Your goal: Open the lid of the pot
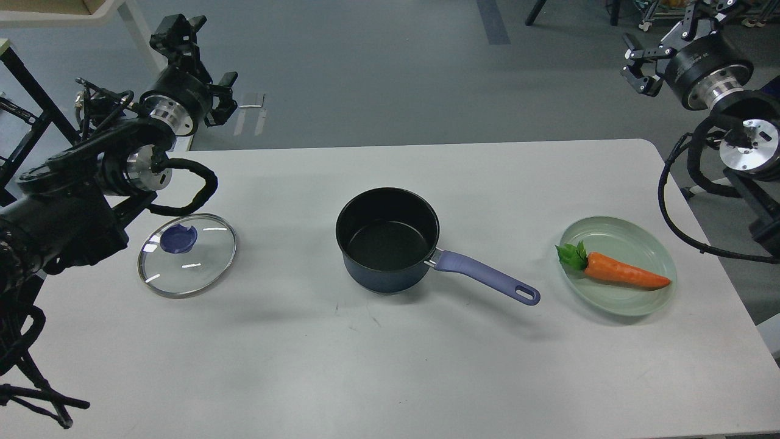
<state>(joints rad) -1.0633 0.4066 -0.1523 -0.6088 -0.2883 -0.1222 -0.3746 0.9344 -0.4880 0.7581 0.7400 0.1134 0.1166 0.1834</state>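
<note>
The left arm comes in from the left edge and bends upward, its silver wrist ring just below the left pincer [195, 67], which is raised, holds nothing, and shows dark finger parts too foreshortened to tell spread from closed. The right pincer [637, 67] is likewise raised at the far right, its two fingers apart and holding nothing, with the thick black wrist and looping cable behind and below it.
</note>
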